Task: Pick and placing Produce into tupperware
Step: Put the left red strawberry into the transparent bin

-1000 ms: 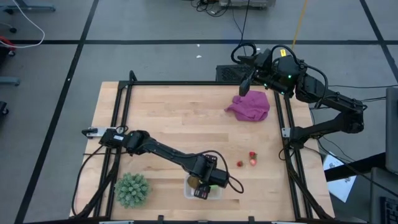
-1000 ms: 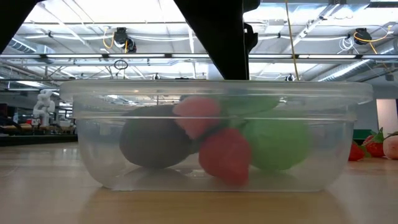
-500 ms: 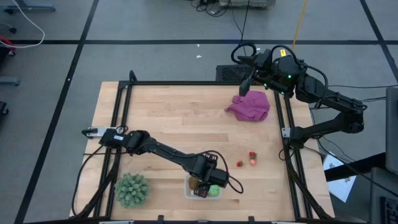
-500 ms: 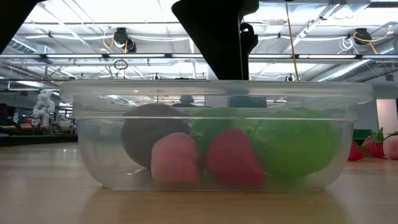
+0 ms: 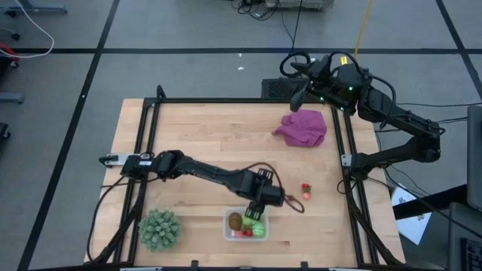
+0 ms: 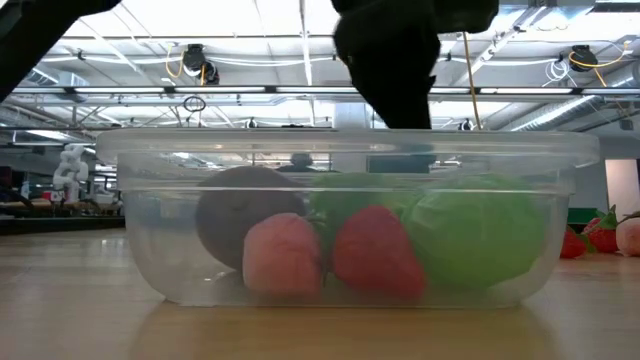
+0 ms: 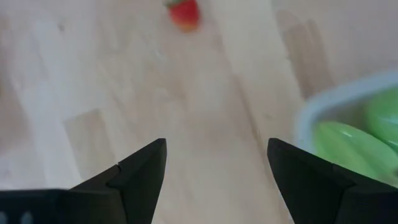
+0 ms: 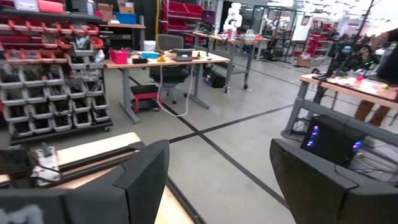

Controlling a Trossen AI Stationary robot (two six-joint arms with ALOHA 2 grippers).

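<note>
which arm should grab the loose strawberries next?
Left. Its end effector, open and empty, sits between the tupperware and the strawberries on the table, and its wrist view faces one. The right end effector, also open, is parked past the table's far edge near the purple cloth.
</note>
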